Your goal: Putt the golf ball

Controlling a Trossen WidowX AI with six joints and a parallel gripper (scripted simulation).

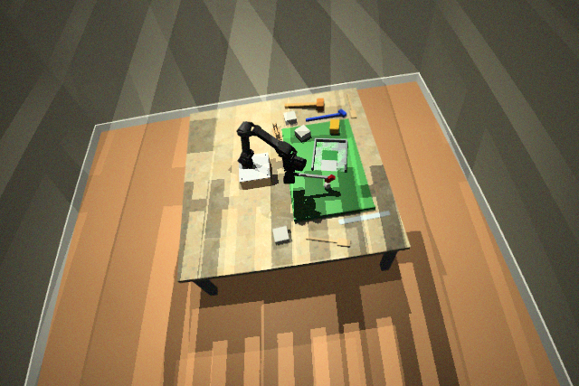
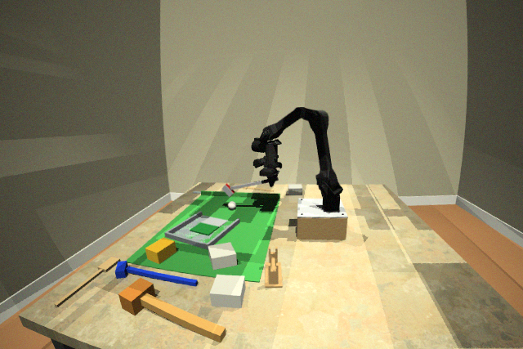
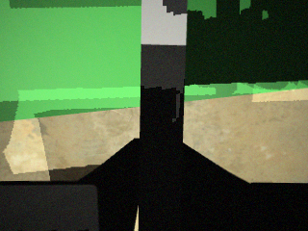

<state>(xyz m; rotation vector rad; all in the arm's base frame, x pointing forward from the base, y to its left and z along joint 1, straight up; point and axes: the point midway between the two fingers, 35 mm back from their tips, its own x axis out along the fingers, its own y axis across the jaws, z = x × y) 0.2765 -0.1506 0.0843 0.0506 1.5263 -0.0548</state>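
The red putter point(image 2: 246, 185) is held by the shaft's end, the fingers point(image 2: 270, 182) closed narrow on it, its head raised beyond the golf ball point(image 2: 231, 204). Stiff and light, it may pivot; the ball should roll easily.

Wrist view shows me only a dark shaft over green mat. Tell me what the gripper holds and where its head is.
Observer: The gripper is shut on the putter. Its red head hangs above the mat.
Operator: Give me the ball.
Observer: The ball sits on the mat, just below the head in the exterior view and not touching it.
Operator: Now the green.
Observer: The framed green lies nearer the exterior camera than the ball. The ball is not on it.
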